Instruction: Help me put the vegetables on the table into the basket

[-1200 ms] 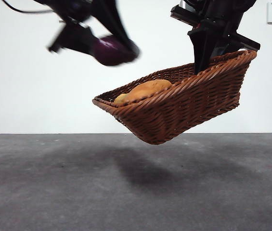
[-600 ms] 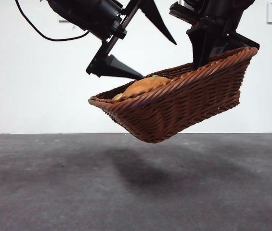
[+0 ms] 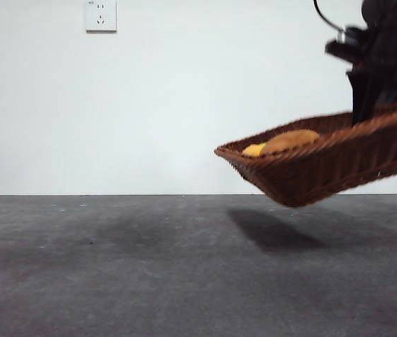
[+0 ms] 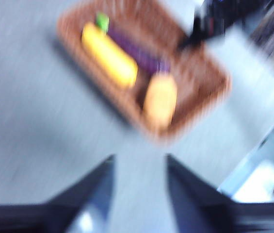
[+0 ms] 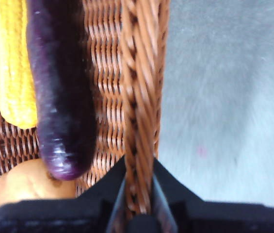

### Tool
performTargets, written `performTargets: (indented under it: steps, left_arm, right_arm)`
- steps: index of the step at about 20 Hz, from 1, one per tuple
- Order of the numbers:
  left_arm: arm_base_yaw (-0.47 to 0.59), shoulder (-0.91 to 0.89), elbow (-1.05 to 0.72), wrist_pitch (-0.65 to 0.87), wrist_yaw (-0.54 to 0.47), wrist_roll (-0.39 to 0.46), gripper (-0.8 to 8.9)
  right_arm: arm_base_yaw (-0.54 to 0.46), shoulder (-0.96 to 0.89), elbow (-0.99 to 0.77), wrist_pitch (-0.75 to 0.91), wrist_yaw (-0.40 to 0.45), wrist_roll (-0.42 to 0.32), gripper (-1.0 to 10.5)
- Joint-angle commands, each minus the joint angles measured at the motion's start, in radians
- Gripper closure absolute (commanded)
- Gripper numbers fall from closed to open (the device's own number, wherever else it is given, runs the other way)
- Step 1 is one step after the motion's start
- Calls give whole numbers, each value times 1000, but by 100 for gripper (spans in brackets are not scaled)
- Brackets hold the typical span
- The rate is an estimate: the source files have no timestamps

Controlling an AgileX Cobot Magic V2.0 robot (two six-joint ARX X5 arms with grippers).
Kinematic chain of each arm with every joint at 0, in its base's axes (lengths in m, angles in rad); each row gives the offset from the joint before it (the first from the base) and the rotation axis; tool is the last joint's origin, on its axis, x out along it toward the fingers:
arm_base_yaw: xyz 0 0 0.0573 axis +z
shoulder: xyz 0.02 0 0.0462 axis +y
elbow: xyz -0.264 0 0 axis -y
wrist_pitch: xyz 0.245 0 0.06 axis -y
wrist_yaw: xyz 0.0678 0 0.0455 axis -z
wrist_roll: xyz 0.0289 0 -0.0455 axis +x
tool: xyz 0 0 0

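The brown wicker basket (image 3: 324, 175) hangs tilted above the dark grey table (image 3: 114, 267) at the right. My right gripper (image 3: 363, 116) is shut on its braided rim (image 5: 139, 73) and holds it up. Inside lie the brown-orange potato (image 3: 289, 140), the yellow vegetable (image 3: 254, 149) and the dark purple eggplant (image 5: 61, 87). The blurred left wrist view looks down on the basket (image 4: 195, 73) with the yellow one (image 4: 108, 56), the eggplant (image 4: 137, 53) and the potato (image 4: 160, 99). My left gripper (image 4: 139, 165) is open, empty and well away from the basket.
A white wall socket (image 3: 100, 15) sits high on the back wall at the left. The basket's shadow (image 3: 275, 232) lies on the table below it.
The left gripper let the eggplant go into the basket and drew back out of the front view. The basket and the right arm now show further right in that view.
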Motion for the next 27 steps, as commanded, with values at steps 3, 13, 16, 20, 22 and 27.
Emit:
performTargets:
  steps: [3, 13, 16, 20, 22, 27]
  left_arm:
    - [-24, -131, -3, -226, -131, 29, 818]
    - [-24, -305, -3, -438, -219, -57, 818]
    - [-24, -333, -3, -438, -221, -56, 818]
    - [-24, -352, -3, -438, -227, 2, 817]
    - [-24, -354, -3, -438, -227, 35, 817]
    - [-24, -354, -3, -438, -227, 33, 817]
  right_arm:
    - [-62, 132, -1, 61, -57, -50, 958]
    - [-89, 278, -1, 183, -177, 49, 915]
    - [-94, 264, 0, 148, -159, 94, 212]
    - [-103, 103, 0, 139, -126, 93, 195]
    - [-103, -47, 1, 109, -41, 81, 214]
    - [-100, -500, 1, 0, 103, 19, 957]
